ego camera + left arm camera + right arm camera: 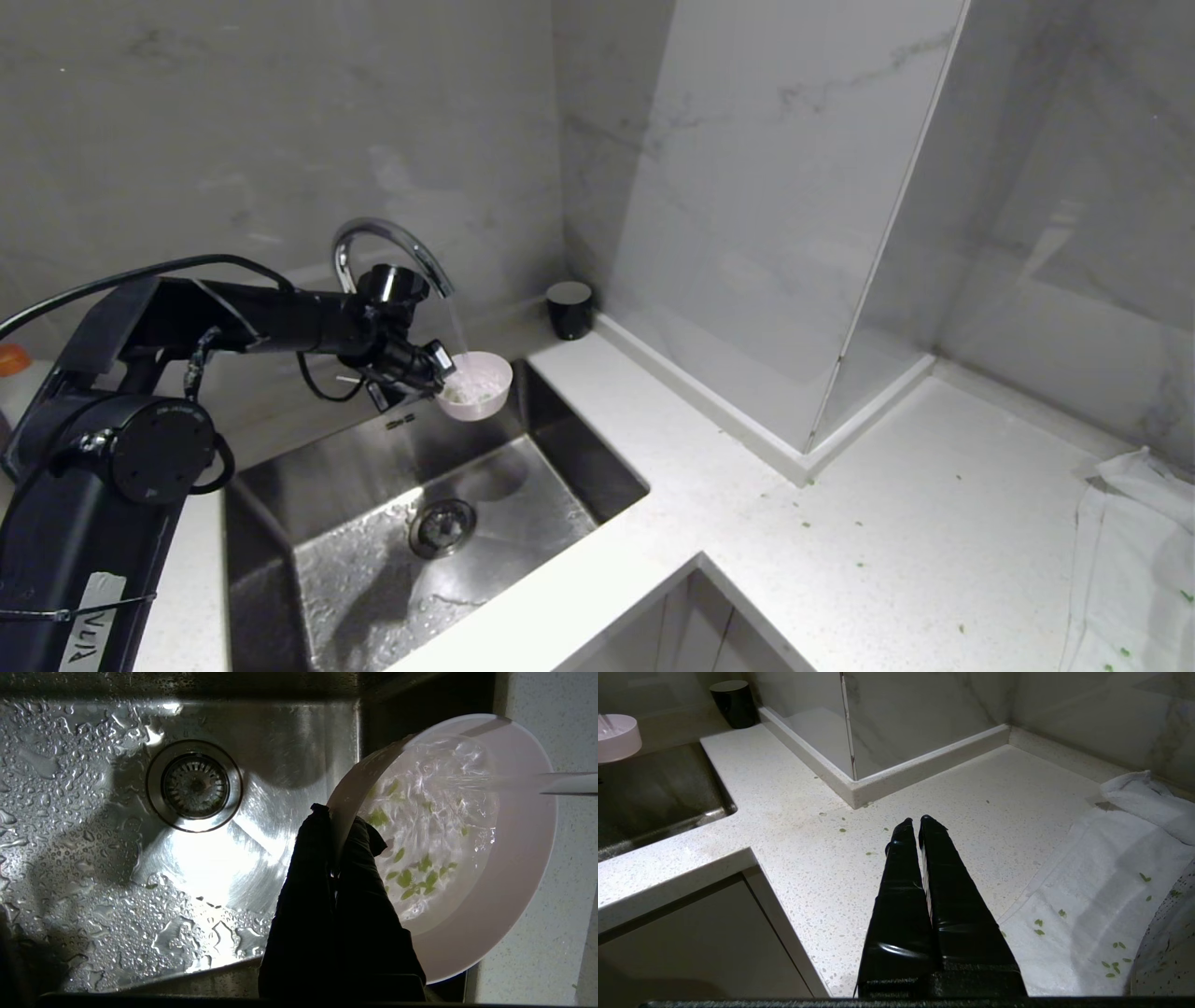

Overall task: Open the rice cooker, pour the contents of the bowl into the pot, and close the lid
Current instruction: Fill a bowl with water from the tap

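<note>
Water (455, 322) filling the bowl (481, 383), which our left gripper (446, 371) pinches by the rim with closed jaws, could wash the green bits (411, 877) into the sink (560, 485).

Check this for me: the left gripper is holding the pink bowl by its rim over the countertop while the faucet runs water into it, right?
Not quite. The left gripper holds the pink bowl by its rim over the sink, not the countertop; the head view shows it. The faucet is running water into it.
</note>
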{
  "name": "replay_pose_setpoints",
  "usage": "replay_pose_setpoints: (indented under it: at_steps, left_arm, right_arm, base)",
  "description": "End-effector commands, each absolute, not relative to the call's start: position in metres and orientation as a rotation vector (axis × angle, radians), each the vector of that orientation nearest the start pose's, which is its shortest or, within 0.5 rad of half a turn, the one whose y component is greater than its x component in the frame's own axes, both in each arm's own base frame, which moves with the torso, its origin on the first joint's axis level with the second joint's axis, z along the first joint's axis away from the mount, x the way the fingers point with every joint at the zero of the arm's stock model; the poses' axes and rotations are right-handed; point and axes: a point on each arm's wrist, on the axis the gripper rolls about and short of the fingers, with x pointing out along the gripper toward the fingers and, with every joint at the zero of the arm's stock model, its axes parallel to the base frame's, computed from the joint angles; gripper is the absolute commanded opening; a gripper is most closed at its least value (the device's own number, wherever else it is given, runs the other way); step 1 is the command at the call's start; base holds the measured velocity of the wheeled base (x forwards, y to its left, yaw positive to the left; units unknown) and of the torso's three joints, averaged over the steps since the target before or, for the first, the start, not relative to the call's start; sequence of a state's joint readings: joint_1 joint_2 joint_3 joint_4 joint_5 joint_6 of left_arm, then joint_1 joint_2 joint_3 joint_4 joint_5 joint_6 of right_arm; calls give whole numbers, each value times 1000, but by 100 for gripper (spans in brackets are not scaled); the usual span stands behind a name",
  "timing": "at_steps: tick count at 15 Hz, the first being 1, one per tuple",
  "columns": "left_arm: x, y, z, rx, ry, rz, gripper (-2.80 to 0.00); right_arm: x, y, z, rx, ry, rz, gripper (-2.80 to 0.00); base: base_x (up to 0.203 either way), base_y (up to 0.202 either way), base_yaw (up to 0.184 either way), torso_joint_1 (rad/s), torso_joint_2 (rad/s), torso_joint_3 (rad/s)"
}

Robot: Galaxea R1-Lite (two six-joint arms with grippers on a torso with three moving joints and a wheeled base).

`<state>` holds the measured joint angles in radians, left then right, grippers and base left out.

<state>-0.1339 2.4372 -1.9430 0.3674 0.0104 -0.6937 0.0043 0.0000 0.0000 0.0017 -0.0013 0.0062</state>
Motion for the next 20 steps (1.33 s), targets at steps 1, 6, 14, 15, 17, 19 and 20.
replay_pose_setpoints:
  at_steps: [1, 6, 14, 15, 17, 19, 20]
  left_arm:
    - [481, -64, 100, -591, 860, 188, -280]
    - [481, -66, 101, -592, 859, 185, -280]
    - [480, -68, 102, -592, 858, 180, -280]
    - [480, -68, 102, -592, 858, 180, -280]
    - [480, -68, 104, -593, 854, 178, -280]
    - [480, -69, 104, -592, 854, 177, -280]
    - [480, -69, 103, -592, 856, 177, -280]
  right_arm:
    - [-23, 0, 75, 6, 5, 3, -280]
    - [-23, 0, 75, 6, 3, 3, -280]
    - [-23, 0, 75, 6, 3, 3, -280]
    - [-23, 0, 75, 6, 3, 3, -280]
    - [-23, 0, 75, 6, 3, 3, -280]
    - [-23, 0, 75, 6, 3, 3, -280]
    - [-23, 0, 75, 6, 3, 3, -280]
  base:
    - [0, 0, 0, 0, 0, 0]
    - [0, 0, 0, 0, 0, 0]
    - [0, 0, 0, 0, 0, 0]
    - [0, 0, 0, 0, 0, 0]
    - [0, 0, 0, 0, 0, 0]
    - [0, 0, 0, 0, 0, 0]
    - [0, 0, 0, 0, 0, 0]
